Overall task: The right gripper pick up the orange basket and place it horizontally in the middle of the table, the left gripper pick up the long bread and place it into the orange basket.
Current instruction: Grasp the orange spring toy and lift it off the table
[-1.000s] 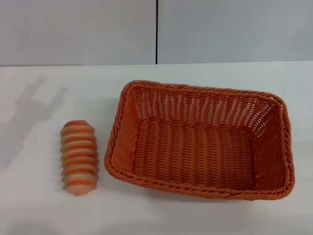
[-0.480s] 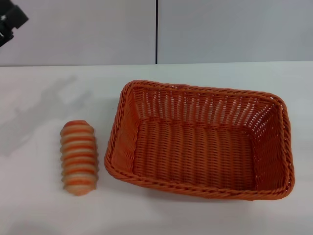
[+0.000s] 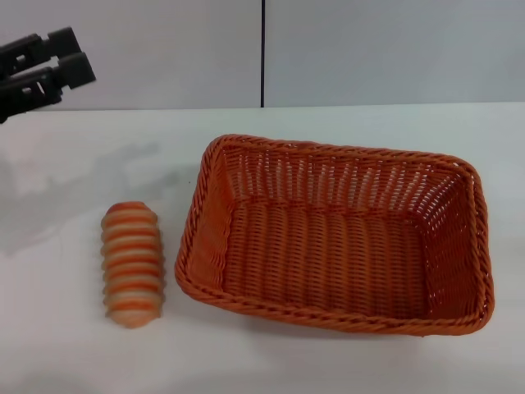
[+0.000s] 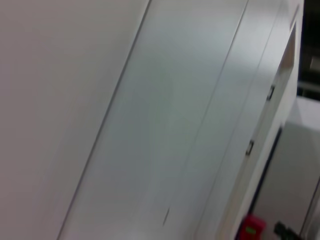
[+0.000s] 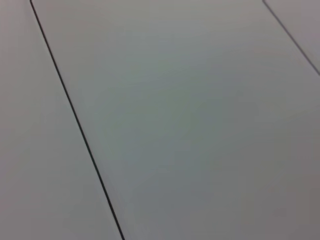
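The orange basket (image 3: 332, 234) lies on the white table (image 3: 66, 353), its long side running across, a little right of centre, and nothing is inside it. The long bread (image 3: 131, 263), striped orange and cream, rests just left of the basket, pointing away from me. My left gripper (image 3: 72, 56) reaches in at the upper left, high over the table's far edge and well beyond the bread; its two black fingers stand wide apart and hold nothing. The right gripper is out of view. Both wrist views show wall panels.
A pale grey wall with a dark vertical seam (image 3: 262, 53) rises behind the table. Bare tabletop lies between the bread and the left edge, and along the front.
The left gripper has come into the head view from the upper left and moved rightward; its shadow on the table has shifted. Basket and bread have stayed put.
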Controlling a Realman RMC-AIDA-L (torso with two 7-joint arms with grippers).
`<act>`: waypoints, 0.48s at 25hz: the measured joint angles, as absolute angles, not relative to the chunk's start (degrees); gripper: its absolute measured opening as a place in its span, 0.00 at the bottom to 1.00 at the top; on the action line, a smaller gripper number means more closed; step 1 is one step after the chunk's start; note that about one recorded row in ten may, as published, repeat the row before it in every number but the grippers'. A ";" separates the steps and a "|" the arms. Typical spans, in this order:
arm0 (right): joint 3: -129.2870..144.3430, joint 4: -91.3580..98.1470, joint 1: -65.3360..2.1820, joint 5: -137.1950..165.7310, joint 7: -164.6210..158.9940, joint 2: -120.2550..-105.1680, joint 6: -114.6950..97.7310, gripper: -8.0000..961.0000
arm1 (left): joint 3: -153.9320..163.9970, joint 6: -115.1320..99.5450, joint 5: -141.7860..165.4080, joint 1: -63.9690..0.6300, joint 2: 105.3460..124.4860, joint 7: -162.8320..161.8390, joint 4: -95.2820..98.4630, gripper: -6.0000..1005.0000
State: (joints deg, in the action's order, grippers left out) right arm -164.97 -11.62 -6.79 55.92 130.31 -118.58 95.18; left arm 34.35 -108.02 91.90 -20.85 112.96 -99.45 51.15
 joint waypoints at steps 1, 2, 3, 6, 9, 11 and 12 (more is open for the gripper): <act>-164.97 -11.62 -6.79 55.92 130.31 -118.58 95.18 0.52 | 34.35 -108.02 91.90 -20.85 112.96 -99.45 51.15 0.83; -164.97 -11.60 -6.78 55.78 130.24 -118.57 95.18 0.52 | 34.35 -108.23 94.04 -20.95 113.04 -101.32 53.43 0.83; -164.97 -11.59 -6.77 55.74 130.16 -118.57 95.17 0.52 | 34.36 -108.31 94.77 -20.99 113.06 -101.90 54.04 0.83; -164.97 -11.57 -6.77 55.61 129.94 -118.57 95.09 0.53 | 34.36 -108.54 97.61 -21.25 113.20 -104.40 56.76 0.83; -164.97 -11.49 -6.77 55.16 129.91 -118.58 94.97 0.52 | 34.37 -108.73 100.43 -21.60 113.59 -106.86 60.32 0.83; -164.97 -11.26 -6.76 54.97 129.91 -118.61 94.79 0.52 | 34.42 -108.74 103.13 -22.15 113.90 -108.63 62.97 0.83; -164.97 -11.00 -6.75 54.95 129.90 -118.62 94.48 0.52 | 34.47 -108.74 104.58 -22.46 113.98 -109.32 63.91 0.83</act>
